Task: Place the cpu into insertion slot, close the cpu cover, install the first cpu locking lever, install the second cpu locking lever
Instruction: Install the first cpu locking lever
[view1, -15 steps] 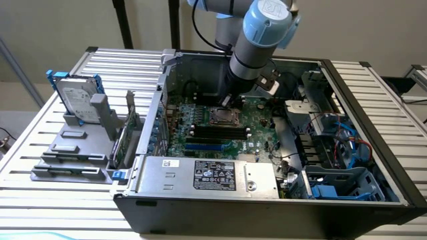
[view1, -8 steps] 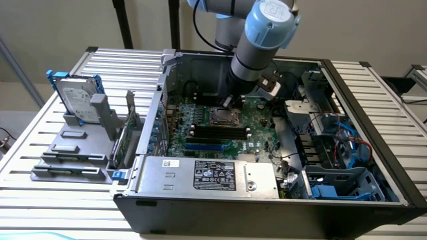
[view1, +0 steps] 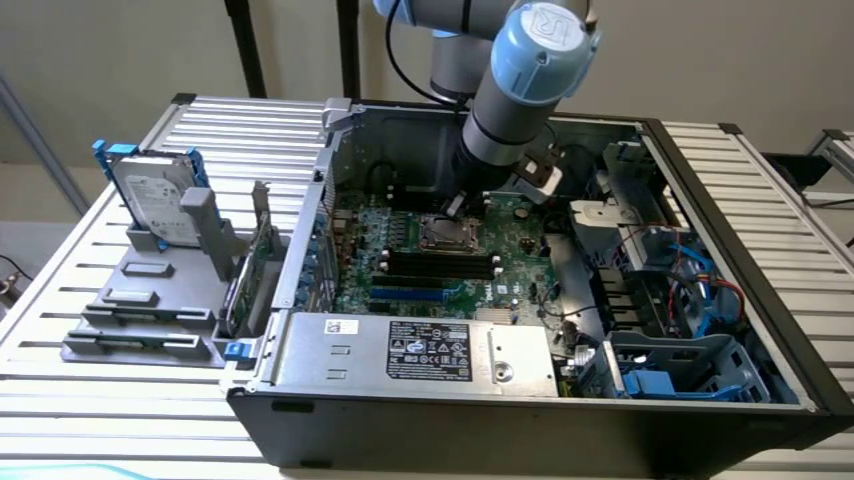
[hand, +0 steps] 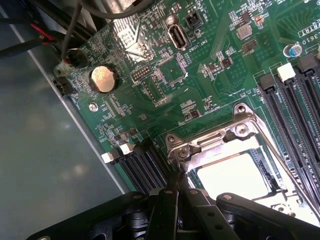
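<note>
An open computer case (view1: 747, 260) lies on its side on a bench (view1: 80, 290) of pale metal slats, with a plain light wall behind it. The robot arm (view1: 527, 75) comes down from the top centre of the exterior view into the case. Its gripper (hand: 178, 192) is at the lower centre of the wrist view, with the dark fingers (hand: 167, 210) pressed together, and they hold nothing that can be seen. The tips stand at the corner of the cpu cover (hand: 220, 145), close to a screw in the silver frame; whether they touch the metal cannot be told.

The cover lies flat over the insertion slot (view1: 447, 233), which sits on the green motherboard (view1: 514, 275) in the middle of the exterior view. Through the cut-out centre, the cpu (hand: 240, 175) shows as a bright pale square, already in its place. A thin locking lever (hand: 280, 155) runs along one side of the frame.

Long black memory slots (hand: 295, 115) stand close beside the socket, and more of them (hand: 137, 167) are near the gripper. A round coin battery (hand: 104, 78) sits in the upper left of the wrist view. At the lower centre of the exterior view lies the silver power supply (view1: 414, 350), and blue cables (view1: 701, 290) fill the right side of the case. A hard drive (view1: 154, 200) stands in a grey holder (view1: 147, 300) on the bench at the left.
</note>
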